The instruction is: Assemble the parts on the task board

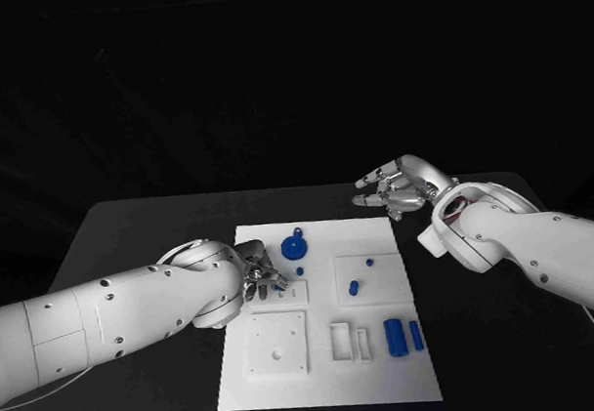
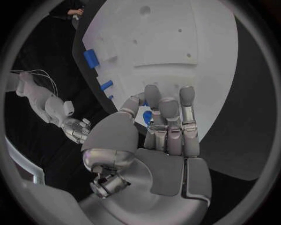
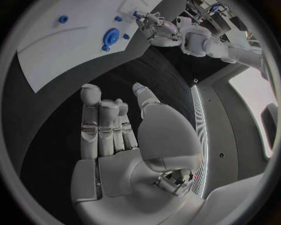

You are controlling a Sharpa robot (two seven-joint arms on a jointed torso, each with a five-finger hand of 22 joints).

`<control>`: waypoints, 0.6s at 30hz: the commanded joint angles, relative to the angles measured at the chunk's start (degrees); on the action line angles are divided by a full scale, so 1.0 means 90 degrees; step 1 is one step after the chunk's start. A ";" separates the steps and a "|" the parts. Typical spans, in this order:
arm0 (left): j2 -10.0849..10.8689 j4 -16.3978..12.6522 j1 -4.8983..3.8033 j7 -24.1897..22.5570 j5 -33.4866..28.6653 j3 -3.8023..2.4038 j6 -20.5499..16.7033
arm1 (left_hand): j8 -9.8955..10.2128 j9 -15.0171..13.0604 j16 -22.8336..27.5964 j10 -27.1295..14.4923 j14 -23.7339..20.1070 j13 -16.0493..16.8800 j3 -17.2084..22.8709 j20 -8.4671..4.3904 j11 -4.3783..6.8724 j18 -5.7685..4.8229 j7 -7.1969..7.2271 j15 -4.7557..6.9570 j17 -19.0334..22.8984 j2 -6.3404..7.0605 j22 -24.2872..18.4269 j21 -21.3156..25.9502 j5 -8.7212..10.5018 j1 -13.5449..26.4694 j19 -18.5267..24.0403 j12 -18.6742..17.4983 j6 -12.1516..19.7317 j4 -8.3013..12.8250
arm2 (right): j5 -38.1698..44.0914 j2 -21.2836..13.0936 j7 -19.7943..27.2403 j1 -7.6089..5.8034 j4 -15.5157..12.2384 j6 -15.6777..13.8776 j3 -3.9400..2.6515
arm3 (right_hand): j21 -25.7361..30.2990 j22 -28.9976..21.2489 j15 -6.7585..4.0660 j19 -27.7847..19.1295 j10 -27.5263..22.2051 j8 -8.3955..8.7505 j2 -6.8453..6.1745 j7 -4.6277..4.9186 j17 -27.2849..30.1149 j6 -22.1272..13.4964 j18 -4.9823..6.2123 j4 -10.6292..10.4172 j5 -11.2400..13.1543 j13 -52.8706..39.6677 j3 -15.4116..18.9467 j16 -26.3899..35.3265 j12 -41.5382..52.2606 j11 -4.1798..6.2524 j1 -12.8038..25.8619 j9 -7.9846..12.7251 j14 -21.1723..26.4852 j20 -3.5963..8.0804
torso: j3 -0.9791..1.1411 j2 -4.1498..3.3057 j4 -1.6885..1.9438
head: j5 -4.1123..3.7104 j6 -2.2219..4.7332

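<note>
The white task board [image 1: 328, 379] lies mid-table. On it are a blue gear [image 1: 295, 246], two small blue pegs [image 1: 369, 260] and two blue cylinders [image 1: 395, 333]. My left hand [image 1: 262, 277] is low over the board's left edge, fingers pointing down. In the left wrist view a small blue part [image 2: 147, 117] sits pinched between its thumb and first finger. My right hand [image 1: 397, 188] hovers above the black table beyond the board's far right corner. Its fingers [image 3: 99, 126] are stretched out and hold nothing.
Raised white square blocks [image 1: 277, 345] stand on the board near its left and middle. Black table [image 1: 130, 231] surrounds the board on all sides. The right wrist view shows the gear [image 3: 111, 35] and my left hand [image 3: 157, 26] far off.
</note>
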State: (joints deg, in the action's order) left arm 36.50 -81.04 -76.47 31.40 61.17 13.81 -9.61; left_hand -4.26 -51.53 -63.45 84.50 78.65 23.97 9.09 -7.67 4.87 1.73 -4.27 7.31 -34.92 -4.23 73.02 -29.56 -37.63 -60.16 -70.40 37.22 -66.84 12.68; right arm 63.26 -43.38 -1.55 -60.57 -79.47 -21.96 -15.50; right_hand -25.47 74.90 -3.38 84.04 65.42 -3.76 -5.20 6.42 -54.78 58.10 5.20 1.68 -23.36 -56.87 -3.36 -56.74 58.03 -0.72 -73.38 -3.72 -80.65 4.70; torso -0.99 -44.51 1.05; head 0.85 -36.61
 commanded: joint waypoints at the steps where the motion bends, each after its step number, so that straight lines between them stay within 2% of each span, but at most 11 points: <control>1: 0.0020 -0.0054 0.0016 0.0058 0.0016 -0.0003 0.0159 | -0.0009 0.0026 -0.0024 0.0244 0.0017 0.0007 0.0307 -0.0001 0.0044 -0.0044 0.0775 -0.0010 -0.0001 -0.0072 0.0215 0.0216 0.0024 -0.0028 -0.0099 0.0029 -0.1328 0.0333 | -0.0026 0.0014 0.0027 -0.0001 0.0012 0.0045 -0.0006 | 0.0012 0.0339 -0.0022 0.0197 -0.0040 0.0023 0.0057 0.0016 0.0001 0.0047 0.0084 0.0035 -0.0020 0.0006 0.0006 0.0008 -0.0005 0.0017 0.0007 0.0008 0.0042 -0.0009 | 0.0001 0.0000 -0.0001 | 0.0010 -0.0008; 18: 0.0015 -0.0010 0.0116 0.0077 0.0050 -0.0003 0.0037 | 0.0002 0.0092 -0.0052 0.0245 0.0014 0.0027 0.0296 -0.0001 0.0042 -0.0057 0.0769 -0.0008 -0.0012 -0.0069 0.0336 0.0399 0.0043 -0.0024 -0.0183 0.0060 -0.1340 0.0326 | -0.0026 0.0057 0.0025 -0.0001 0.0062 0.0072 -0.0006 | 0.0015 0.0341 -0.0022 0.0199 -0.0046 0.0022 0.0069 0.0017 0.0004 0.0052 0.0082 0.0085 -0.0019 0.0014 -0.0051 0.0009 -0.0003 0.0018 0.0027 0.0008 0.0044 -0.0008 | 0.0006 -0.0006 -0.0016 | 0.0025 -0.0017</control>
State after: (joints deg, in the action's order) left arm 36.78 -81.04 -75.55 32.00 61.27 13.77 -9.23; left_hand -3.93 -50.74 -63.69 84.48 78.70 24.14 9.08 -7.67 4.86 1.73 -4.22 7.22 -34.93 -4.39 74.94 -26.27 -37.41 -60.31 -71.77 37.44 -67.05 12.68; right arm 63.17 -42.94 -1.59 -60.58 -78.92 -21.91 -15.52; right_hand -25.47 74.90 -3.59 84.04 65.42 -3.76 -4.97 6.56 -54.78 58.28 5.18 2.17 -23.35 -56.81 -3.85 -56.74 58.03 -0.72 -73.14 -3.72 -80.45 4.70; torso -0.96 -44.53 0.94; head 1.07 -36.72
